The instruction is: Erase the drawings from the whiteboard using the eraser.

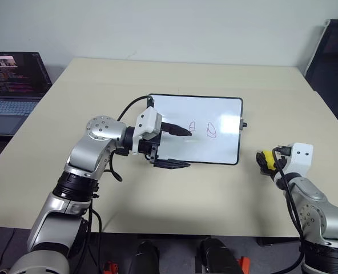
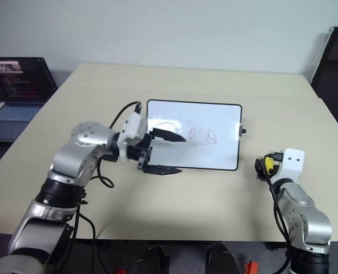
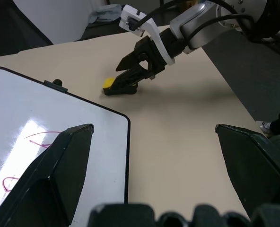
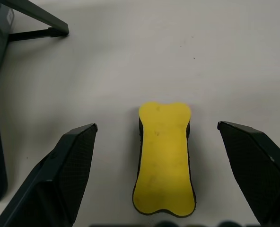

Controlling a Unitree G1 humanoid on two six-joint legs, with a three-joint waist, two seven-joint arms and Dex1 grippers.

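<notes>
The whiteboard (image 1: 226, 142) lies flat in the middle of the table, with small red drawings (image 1: 211, 131) near its centre. My left gripper (image 1: 177, 147) hovers open over the board's left part, pointing right, with nothing between its fingers. To the right of the board, the yellow eraser (image 1: 265, 156) lies on the table. The right wrist view shows the eraser (image 4: 164, 158) lying lengthwise between the spread fingers of my right gripper (image 4: 156, 126), which is open and not touching it. In the left wrist view, the right gripper (image 3: 133, 75) stands low over the eraser (image 3: 110, 84).
An open laptop (image 1: 15, 85) sits on a side surface at the far left. A black chair (image 1: 334, 51) stands at the back right. The beige table (image 1: 157, 80) has bare room all around the board.
</notes>
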